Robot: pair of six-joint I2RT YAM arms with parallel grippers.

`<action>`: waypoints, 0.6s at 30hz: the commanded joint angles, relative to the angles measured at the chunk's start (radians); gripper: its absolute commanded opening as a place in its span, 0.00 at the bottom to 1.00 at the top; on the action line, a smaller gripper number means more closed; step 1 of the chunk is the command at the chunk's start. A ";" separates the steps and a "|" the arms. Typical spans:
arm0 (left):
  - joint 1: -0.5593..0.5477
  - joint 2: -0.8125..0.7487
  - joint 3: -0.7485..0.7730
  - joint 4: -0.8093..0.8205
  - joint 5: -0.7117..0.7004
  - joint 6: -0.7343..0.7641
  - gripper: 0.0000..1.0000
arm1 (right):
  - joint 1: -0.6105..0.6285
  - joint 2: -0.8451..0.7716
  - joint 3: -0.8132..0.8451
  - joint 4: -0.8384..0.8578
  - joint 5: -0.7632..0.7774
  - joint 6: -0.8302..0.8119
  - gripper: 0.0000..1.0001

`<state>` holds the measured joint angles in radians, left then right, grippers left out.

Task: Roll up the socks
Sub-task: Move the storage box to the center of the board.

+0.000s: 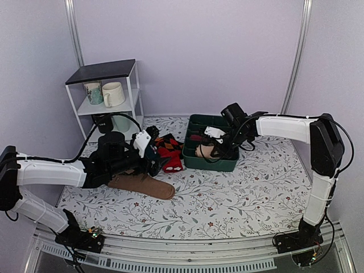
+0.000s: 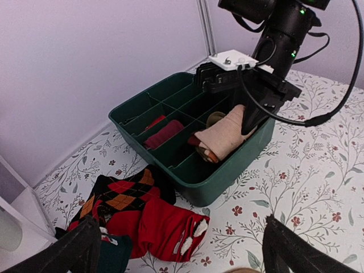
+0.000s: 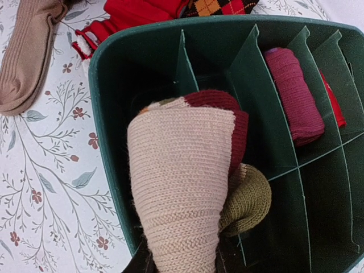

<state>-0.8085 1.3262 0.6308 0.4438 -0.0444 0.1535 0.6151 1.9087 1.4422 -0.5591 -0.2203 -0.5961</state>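
Your right gripper point(image 3: 181, 263) is clamped on the rolled socks point(image 3: 182, 170). The roll pokes out ahead of its fingers, into a slot of the green bin point(image 3: 98, 79). Push it down snug between the walls. Then let go slowly so it does not unroll.

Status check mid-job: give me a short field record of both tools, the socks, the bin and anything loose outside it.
right tool: shut on the rolled socks, at the green bin
rolled socks: beige roll, tilted, lower end inside a bin compartment
left tool: open, empty, facing the argyle socks
bin contents: maroon roll in another compartment; olive sock beside the beige roll
brown sock: flat on the table, outside the bin
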 commanded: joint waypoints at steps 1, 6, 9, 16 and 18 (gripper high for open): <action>0.015 -0.008 -0.009 0.018 0.007 0.006 0.99 | 0.026 -0.049 -0.017 -0.068 -0.058 0.089 0.00; 0.014 -0.001 -0.003 0.018 0.021 0.007 0.99 | 0.024 -0.103 0.007 0.061 -0.132 0.133 0.00; 0.015 0.001 -0.003 0.018 0.024 0.008 1.00 | 0.015 -0.084 0.018 0.112 -0.168 0.142 0.00; 0.015 0.004 -0.002 0.011 0.031 0.010 1.00 | -0.019 -0.050 -0.004 0.274 -0.162 0.164 0.00; 0.015 0.006 -0.003 0.008 0.032 0.016 0.99 | -0.033 -0.066 -0.029 0.355 -0.188 0.200 0.00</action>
<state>-0.8082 1.3262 0.6308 0.4442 -0.0292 0.1543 0.6094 1.8771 1.4433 -0.3958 -0.3645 -0.4583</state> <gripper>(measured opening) 0.995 0.229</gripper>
